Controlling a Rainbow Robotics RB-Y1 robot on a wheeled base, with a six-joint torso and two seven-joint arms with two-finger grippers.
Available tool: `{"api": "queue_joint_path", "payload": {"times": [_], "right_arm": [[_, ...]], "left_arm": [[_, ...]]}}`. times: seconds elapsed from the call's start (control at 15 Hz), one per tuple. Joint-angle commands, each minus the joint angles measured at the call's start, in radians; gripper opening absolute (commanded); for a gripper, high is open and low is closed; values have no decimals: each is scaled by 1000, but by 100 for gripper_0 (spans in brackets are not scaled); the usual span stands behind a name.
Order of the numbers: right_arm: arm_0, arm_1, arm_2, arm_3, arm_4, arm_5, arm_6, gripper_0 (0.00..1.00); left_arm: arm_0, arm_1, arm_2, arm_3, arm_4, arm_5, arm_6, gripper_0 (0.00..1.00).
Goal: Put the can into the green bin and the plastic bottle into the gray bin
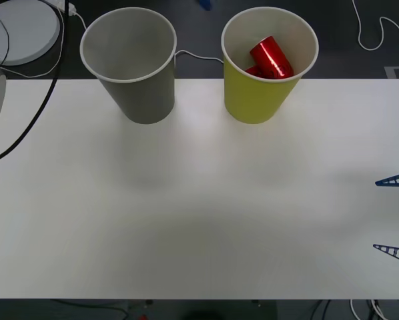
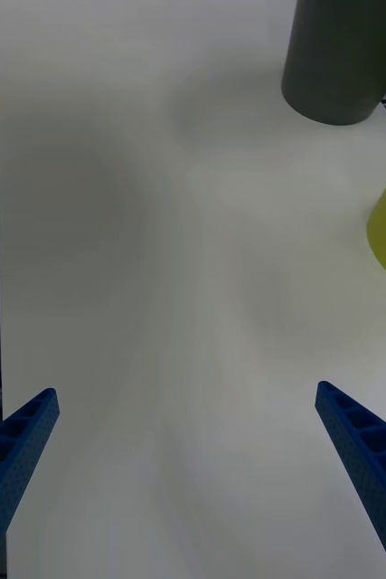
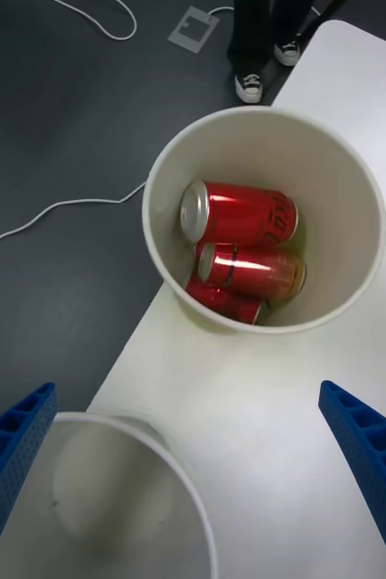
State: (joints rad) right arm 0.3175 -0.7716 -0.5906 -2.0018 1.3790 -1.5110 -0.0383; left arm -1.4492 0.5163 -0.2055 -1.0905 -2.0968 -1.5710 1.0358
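Right gripper [image 2: 193, 470]: low over the near right part of the bench, jaws wide apart, holding nothing; parked clear of both bins, by my judgement idle.
Left gripper [image 3: 188, 470]: high above the bins at the far edge, jaws spread and empty.
White bench [image 1: 199, 213]: plain matte top, bare between the near edge and the bins.
Gray tapered cup-shaped bin [image 1: 134, 73]: upright at the far edge, whitish inside, nothing in it.
Yellow-green tapered cup-shaped bin [image 1: 259, 93]: upright beside the gray one, apart from it.
Small red metal drink can [image 3: 238, 212]: lying on its side inside the green bin, atop other red cans; can step judged done.
Plastic bottle: none located.
Room: dark floor beyond, white cables [image 3: 57, 213] trailing.
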Motion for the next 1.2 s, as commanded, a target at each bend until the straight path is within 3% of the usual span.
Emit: {"api": "queue_joint_path", "payload": {"times": [0.07,0.27,0.53,0.8,1.2], "right_arm": [[0,0,0,0,0,0,0,100],[0,0,0,0,0,0,0,100],[0,0,0,0,0,0,0,100],[0,0,0,0,0,0,0,100],[0,0,0,0,0,0,0,100]], "left_arm": [[44,79,0,0,67,0,-95,100],[92,136,1,-57,100,0,-161,100],[279,205,64,-381,126,0,-160,100],[480,266,135,-634,224,0,-187,100],[734,300,253,-767,360,0,-410,100]]}}
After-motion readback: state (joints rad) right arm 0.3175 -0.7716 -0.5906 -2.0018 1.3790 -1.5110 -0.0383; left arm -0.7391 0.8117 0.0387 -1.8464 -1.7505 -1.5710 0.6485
